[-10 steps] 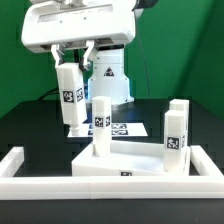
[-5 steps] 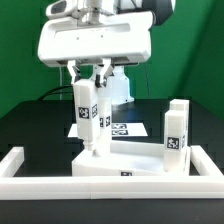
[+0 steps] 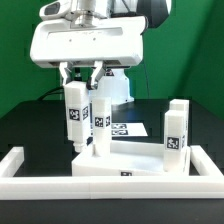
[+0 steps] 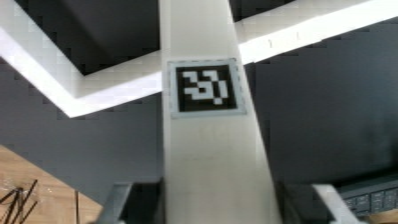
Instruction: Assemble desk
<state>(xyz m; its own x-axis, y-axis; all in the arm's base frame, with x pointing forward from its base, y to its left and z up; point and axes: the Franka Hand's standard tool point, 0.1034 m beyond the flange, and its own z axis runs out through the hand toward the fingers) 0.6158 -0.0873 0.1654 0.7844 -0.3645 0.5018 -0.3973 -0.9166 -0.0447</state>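
Here the arm's two-finger gripper (image 3: 80,72) is closed on the top of a short square white plastic leg post (image 3: 75,113), holding it upright with its black-and-white tag facing the exterior camera; the wrist view shows the same post (image 4: 201,120) running straight out from between the jaws, tag centred. The held post hangs over the near corner of the white rectangular plastic desk panel (image 3: 135,165) on the exterior view's left, just beside a second white leg post (image 3: 101,125) that already stands upright on the panel. Whether its foot touches the panel yet cannot be told. A third white leg post (image 3: 176,130) stands at the far corner on the exterior view's right. The panel lies inside the low white U-shaped border rail (image 3: 20,160), and the marker board (image 3: 128,129) lies flat behind it. The step in hand appears to be seating this leg at its corner. To do it well, the arm should keep the post vertical, line its foot up squarely with the corner seat before lowering, and come down slowly, since the standing post is so close that a sideways drift could knock it. The grip should hold firm until the foot is fully seated; only then should the jaws part and the arm lift straight up.
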